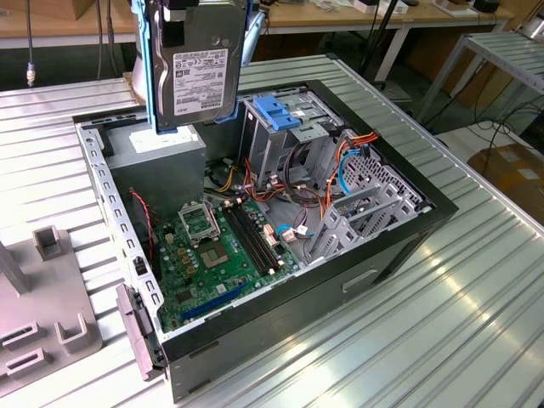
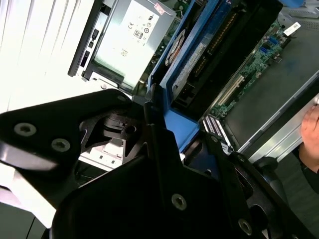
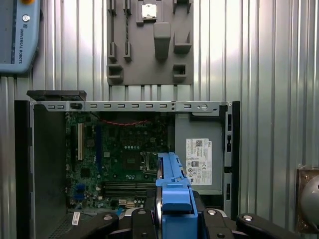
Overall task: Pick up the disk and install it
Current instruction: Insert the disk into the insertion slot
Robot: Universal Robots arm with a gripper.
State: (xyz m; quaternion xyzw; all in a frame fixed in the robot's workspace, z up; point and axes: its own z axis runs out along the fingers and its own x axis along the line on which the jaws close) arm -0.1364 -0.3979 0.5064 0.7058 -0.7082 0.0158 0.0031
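Note:
The disk (image 1: 197, 72), a silver drive with a white barcode label in a blue frame, hangs upright above the back left of the open computer case (image 1: 399, 246). My gripper (image 1: 201, 12) is shut on its upper end. It hovers just over the grey power supply box (image 1: 161, 153), left of the metal drive cage (image 1: 293, 136). In the second wrist view the black gripper (image 2: 167, 124) clamps the blue frame of the disk (image 2: 174, 59). The first wrist view looks down the disk's blue edge (image 3: 173, 186) onto the motherboard (image 3: 114, 159).
A blue latch piece (image 1: 276, 110) sits atop the drive cage, with cables in front of it. A grey fixture plate (image 1: 42, 297) lies on the ribbed table at the exterior view's left. A teach pendant (image 3: 17, 35) rests nearby. A person's hand (image 2: 311, 127) is beside the case.

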